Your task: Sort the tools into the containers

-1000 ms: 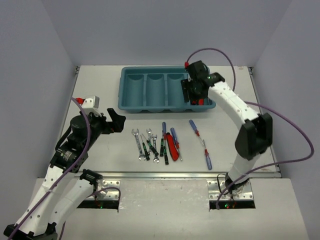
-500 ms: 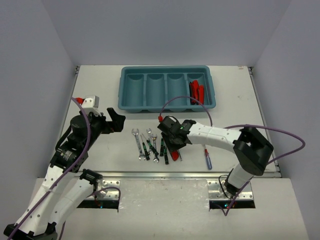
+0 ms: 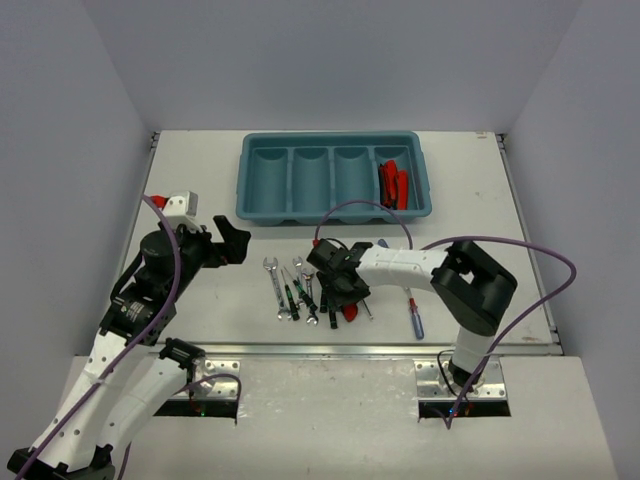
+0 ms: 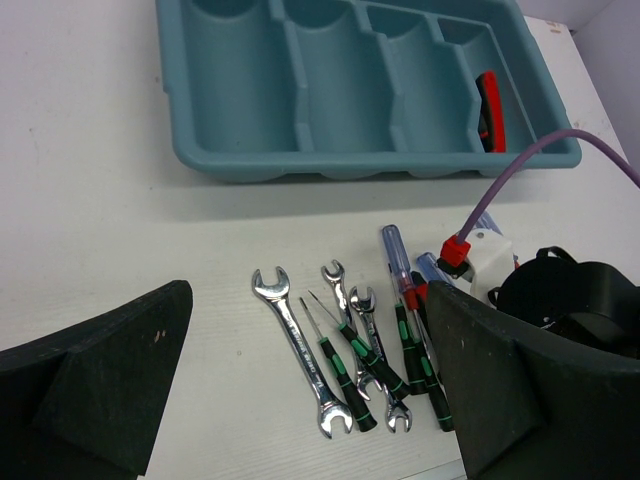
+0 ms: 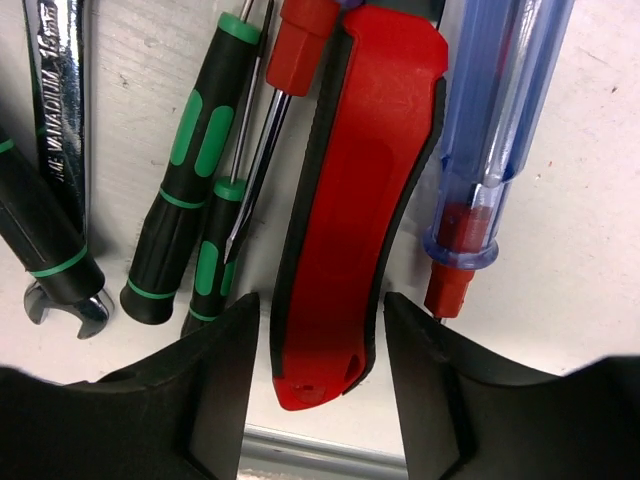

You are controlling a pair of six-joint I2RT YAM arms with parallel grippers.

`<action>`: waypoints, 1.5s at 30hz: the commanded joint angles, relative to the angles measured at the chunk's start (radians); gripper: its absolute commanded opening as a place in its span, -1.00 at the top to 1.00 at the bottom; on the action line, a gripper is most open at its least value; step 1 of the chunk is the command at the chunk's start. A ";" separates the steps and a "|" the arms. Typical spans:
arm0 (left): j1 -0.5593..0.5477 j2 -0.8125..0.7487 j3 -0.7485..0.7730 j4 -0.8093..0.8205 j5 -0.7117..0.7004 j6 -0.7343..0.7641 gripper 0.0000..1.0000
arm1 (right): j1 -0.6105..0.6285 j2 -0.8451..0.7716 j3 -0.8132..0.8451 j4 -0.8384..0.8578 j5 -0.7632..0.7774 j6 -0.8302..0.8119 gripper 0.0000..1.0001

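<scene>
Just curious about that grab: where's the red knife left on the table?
In the right wrist view the red knife lies between the right gripper's open fingers, green driver on its left, blue screwdriver on its right.

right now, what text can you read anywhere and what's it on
"ME VANADIUM": stamped along the wrench, right wrist view; the word before it is only partly legible, and the marks past it are too blurred.
Knife: no text visible.
Screwdriver: no text visible.
Drivers: no text visible.
Tray: no text visible.
In the top view everything is too small to read.
</scene>
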 commanded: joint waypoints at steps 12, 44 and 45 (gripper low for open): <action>-0.012 -0.008 -0.001 0.036 0.004 -0.002 -1.00 | 0.009 -0.052 0.032 -0.013 0.036 0.027 0.55; -0.022 -0.022 -0.003 0.033 -0.009 -0.007 -1.00 | -0.646 0.427 1.200 -0.435 0.061 -0.467 0.30; -0.022 -0.021 -0.003 0.034 -0.009 -0.007 -1.00 | -0.655 0.433 1.205 -0.435 0.068 -0.469 0.08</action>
